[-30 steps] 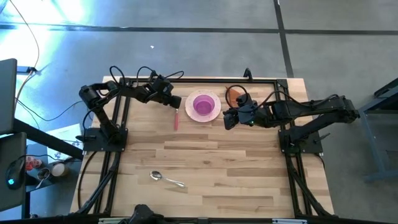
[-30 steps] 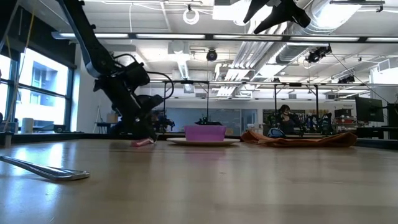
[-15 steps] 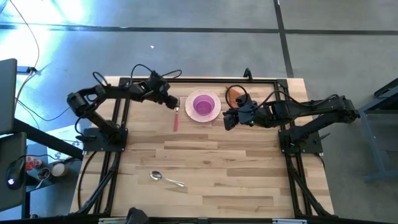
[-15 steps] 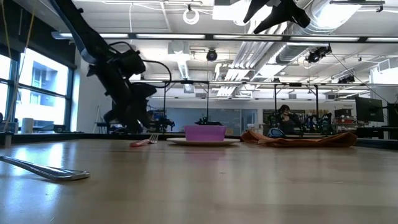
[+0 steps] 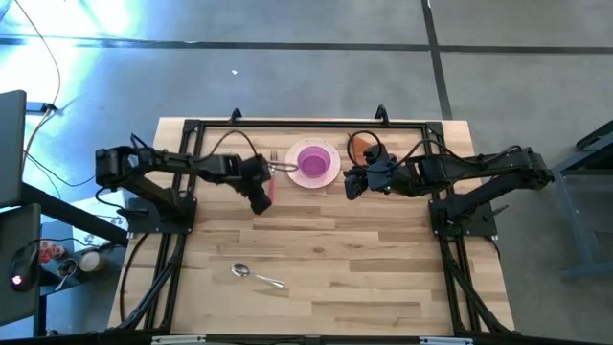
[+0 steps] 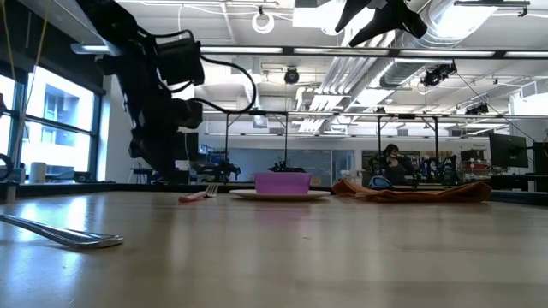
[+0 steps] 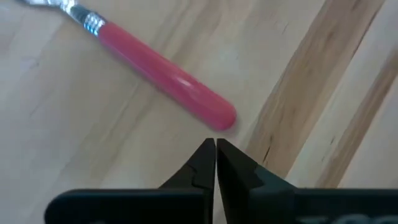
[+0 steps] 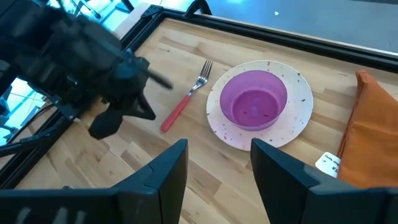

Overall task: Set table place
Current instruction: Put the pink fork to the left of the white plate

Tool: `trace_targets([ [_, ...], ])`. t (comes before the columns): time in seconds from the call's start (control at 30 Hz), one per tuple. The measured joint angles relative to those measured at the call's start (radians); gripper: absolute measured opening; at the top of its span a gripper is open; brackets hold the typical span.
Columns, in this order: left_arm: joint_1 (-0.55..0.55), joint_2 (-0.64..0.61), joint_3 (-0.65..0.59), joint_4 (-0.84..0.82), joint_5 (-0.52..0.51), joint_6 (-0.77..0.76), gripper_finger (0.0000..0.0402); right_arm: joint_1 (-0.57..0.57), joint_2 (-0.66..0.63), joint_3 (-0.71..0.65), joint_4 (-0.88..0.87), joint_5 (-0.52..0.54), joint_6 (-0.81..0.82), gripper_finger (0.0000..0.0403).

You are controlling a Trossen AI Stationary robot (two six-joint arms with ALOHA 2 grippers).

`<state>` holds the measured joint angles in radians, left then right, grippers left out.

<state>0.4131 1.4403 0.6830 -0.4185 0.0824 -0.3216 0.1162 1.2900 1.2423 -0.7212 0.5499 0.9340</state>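
The pink-handled fork (image 5: 271,175) lies flat on the table (image 5: 335,249), just left of the white plate (image 5: 332,173), and shows in the left wrist view (image 7: 165,78). The purple bowl (image 5: 313,161) stands on the plate. The rust-orange napkin (image 5: 358,144) lies at the plate's far right. The silver spoon (image 5: 257,276) lies near the table's front. My left gripper (image 7: 215,146) is shut and empty, raised off the table just past the free end of the fork's handle. My right gripper (image 8: 219,148) is open and empty, held high to the right of the plate.
The black metal frame (image 5: 306,124) runs along the table's far edge, close behind the plate and napkin. Bare planks stretch between the plate and the spoon. A person sits in the room far behind the table (image 6: 392,158).
My left gripper has risen off the fork's tine end and gone toward the table's near edge, along the handle to its free end. The fork stays lying beside the plate.
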Motion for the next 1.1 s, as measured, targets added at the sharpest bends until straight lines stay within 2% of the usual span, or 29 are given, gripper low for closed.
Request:
trace_targets([
  [0.07,-0.033,0.003,0.000,-0.004,-0.028,-0.025,0.0003,0.000,0.000,0.000,0.000,0.001,0.000,0.0165],
  [0.37,-0.107,0.018,-0.004,0.000,-0.022,-0.104,0.0000,0.000,0.000,0.000,0.000,0.005,-0.011,0.0165],
  [0.53,-0.145,0.050,-0.031,0.062,-0.020,-0.147,0.0000,0.000,0.000,0.000,0.000,0.006,-0.016,0.0165],
  [0.67,-0.145,0.071,-0.036,0.131,-0.024,-0.158,0.0000,0.000,0.000,0.000,0.000,0.006,-0.018,0.0165],
  [1.1,-0.134,0.119,-0.034,0.186,-0.088,-0.127,0.0000,0.002,0.000,0.000,0.005,0.004,-0.015,0.0165],
])
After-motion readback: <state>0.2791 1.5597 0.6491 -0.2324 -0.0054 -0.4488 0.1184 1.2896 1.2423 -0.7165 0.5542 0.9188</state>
